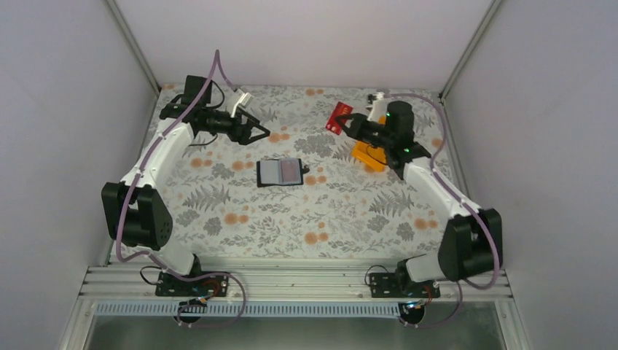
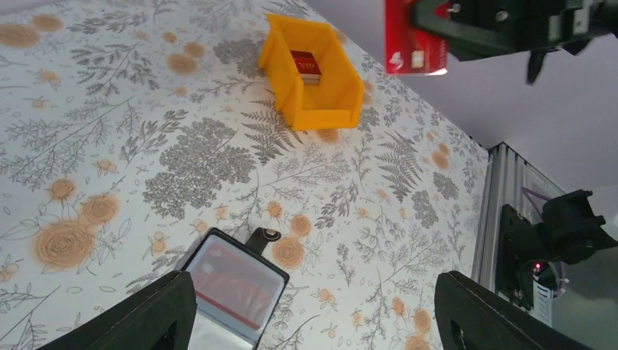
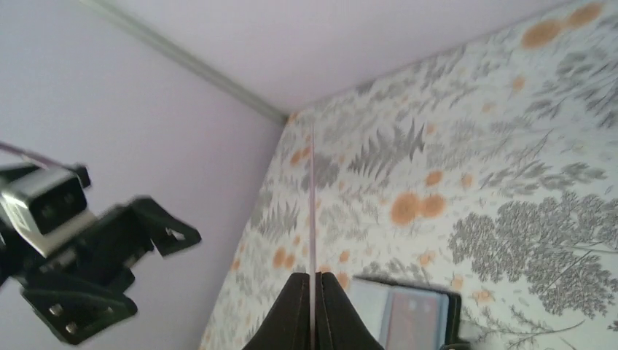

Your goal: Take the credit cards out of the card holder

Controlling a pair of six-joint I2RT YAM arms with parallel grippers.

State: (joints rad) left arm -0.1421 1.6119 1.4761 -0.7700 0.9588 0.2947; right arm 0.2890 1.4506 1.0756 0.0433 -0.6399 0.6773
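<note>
Held off the table toward the far right: one red credit card point(image 1: 339, 117), pinched in the right gripper point(image 1: 348, 125), fingers closed tight on one edge. Seen edge-on from the right wrist as a thin line rising from between the clamped fingertips. Lying in the orange bin point(image 1: 366, 155) just beside that gripper: a second red card point(image 2: 307, 65). Flat and open at mid-table on the floral tablecloth point(image 1: 240, 211): the black card holder point(image 1: 280, 172), with a third red card point(image 2: 229, 288) showing in one pocket. Hovering over the far left, apart from the card holder: the left gripper point(image 1: 264, 132), fingers spread wide and gripping nothing.
</note>
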